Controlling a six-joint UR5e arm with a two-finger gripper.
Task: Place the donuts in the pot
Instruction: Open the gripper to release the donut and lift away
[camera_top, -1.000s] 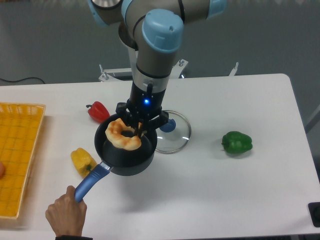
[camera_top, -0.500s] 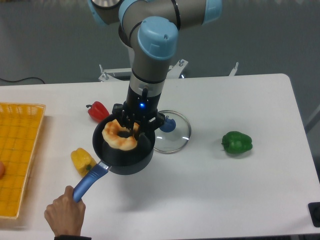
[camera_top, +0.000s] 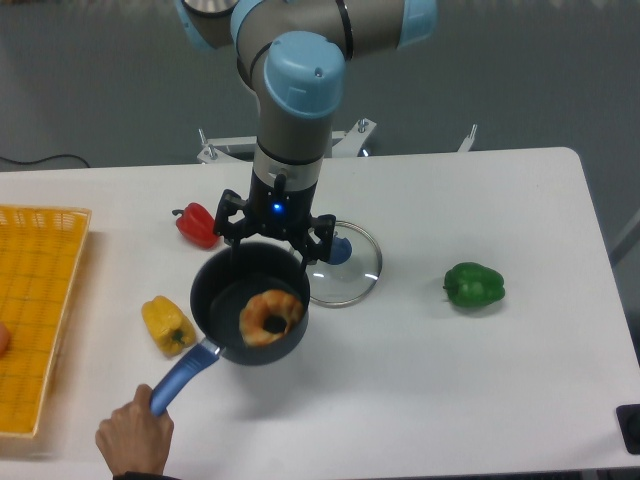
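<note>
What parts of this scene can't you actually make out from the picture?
- Person's hand on the blue handle: the arm is cut off by the bottom edge.
- Yellow basket: cut off by the left edge; its contents are hardly visible.
- Glass lid: its left part is hidden behind the pot.
- Donut: its underside is hidden.

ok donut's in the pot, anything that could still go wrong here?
1. The gripper hangs open just over the pot rim; a sloppy retract could clip it.
2. A hand holds the blue handle, so the pot may shift or tilt.
3. The donut sits against the near wall, so tipping could spill it.
</note>
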